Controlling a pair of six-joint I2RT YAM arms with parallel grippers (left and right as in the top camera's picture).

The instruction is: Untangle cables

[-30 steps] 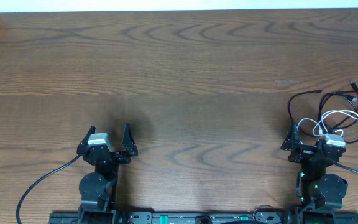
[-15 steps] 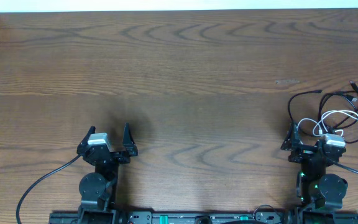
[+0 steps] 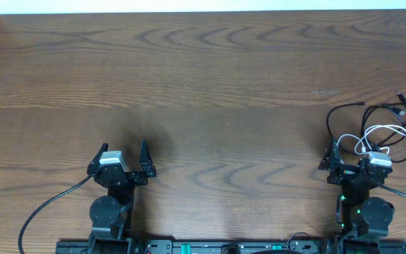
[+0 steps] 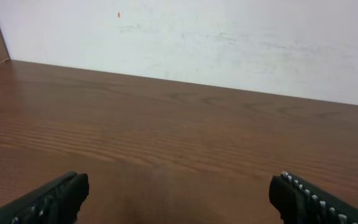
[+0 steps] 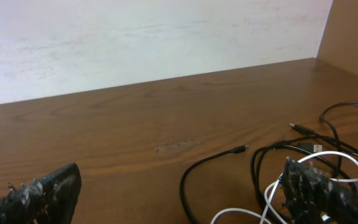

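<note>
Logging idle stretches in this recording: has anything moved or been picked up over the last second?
Nothing visibly changed. The left gripper and right gripper sit open and empty as before. The black cable and white cable lie tangled and untouched just ahead of the right gripper, where they were.

overhead: hung above the table (image 3: 210, 77) and looked straight down. It was far enough off to take in the full width, with the arm bases along the bottom edge.
left wrist: sat low over the wood, faced forward to the white wall (image 4: 229, 43); left gripper (image 4: 179, 200) tips in the bottom corners.
right wrist: same low forward look; right gripper (image 5: 179, 193) tips low in frame, cables (image 5: 261, 155) close at right.
shared: overhead and right wrist both caught the cables and a pale scuff (image 5: 178, 146).
</note>
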